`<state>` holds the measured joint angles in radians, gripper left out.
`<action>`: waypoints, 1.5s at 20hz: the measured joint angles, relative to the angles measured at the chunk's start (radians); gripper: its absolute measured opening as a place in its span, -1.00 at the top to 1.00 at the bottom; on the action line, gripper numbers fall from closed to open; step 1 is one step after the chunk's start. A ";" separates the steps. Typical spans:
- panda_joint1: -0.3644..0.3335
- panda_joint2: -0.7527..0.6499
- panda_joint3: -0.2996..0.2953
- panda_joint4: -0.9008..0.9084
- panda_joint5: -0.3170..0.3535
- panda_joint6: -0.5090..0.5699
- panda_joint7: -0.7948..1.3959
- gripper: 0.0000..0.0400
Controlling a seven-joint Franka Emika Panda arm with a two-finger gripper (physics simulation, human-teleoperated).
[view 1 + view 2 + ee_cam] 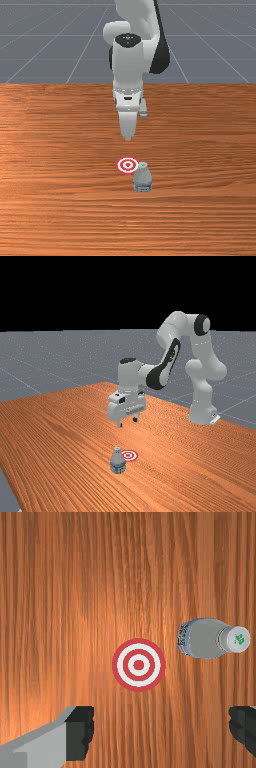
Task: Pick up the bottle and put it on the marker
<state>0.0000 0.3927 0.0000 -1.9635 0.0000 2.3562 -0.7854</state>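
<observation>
Front view gives us the bottle (143, 180) standing upright on the table (50, 200), cap (239, 639) up, its long axis vertical. Just beside it lies the flat red-and-white marker (127, 165), on the front view's left of the bottle and somewhat nearer the arm; the wrist view lets us see a narrow strip of wood between the two. From the gripper (127, 422), the bottle lies below, farther out from the arm's base (202, 415), and offset toward the front view's right. Looking past the fingers (80, 734) in the wrist view, we find it off the line that joins them, and nearer the outer finger, the one farther from the base. We judge, then, that the coming move is outward and toward the front view's right until the bottle sits under the opening, and only then down, with a finger passing on either side of the upright body. The fingers stand wide apart with nothing between them, so we have a released gripper, well above the wood. Since the marker is so near, we would expect only a short carry once the bottle is held. Counting up, we have one bottle, one marker, one arm, one gripper with two fingers, and one table.
</observation>
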 joint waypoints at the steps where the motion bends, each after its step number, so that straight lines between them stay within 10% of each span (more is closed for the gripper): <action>1: 0.000 0.000 0.000 0.000 0.000 0.000 0.000 -0.25; 4: 0.005 -0.007 -0.006 0.001 0.003 -0.013 0.035 -0.83; 5: 0.023 -0.091 -0.034 -0.043 -0.021 -0.132 0.226 -0.12; 7: 0.042 -0.242 -0.073 -0.020 -0.043 -0.303 0.603 0.58; 11: 0.063 -0.277 -0.109 0.042 -0.015 -0.452 1.284 0.94; 15: 0.061 -0.262 -0.111 0.075 0.051 -0.426 1.398 0.99; 17: 0.063 -0.242 -0.101 0.133 0.072 -0.392 1.392 -0.26; 19: 0.073 -0.194 -0.084 0.211 0.093 -0.380 1.384 -0.73; 30: 0.056 0.240 -0.050 0.737 0.174 -0.397 1.383 -1.00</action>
<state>0.0560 0.6328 -0.0500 -1.2269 0.1745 1.9591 0.5979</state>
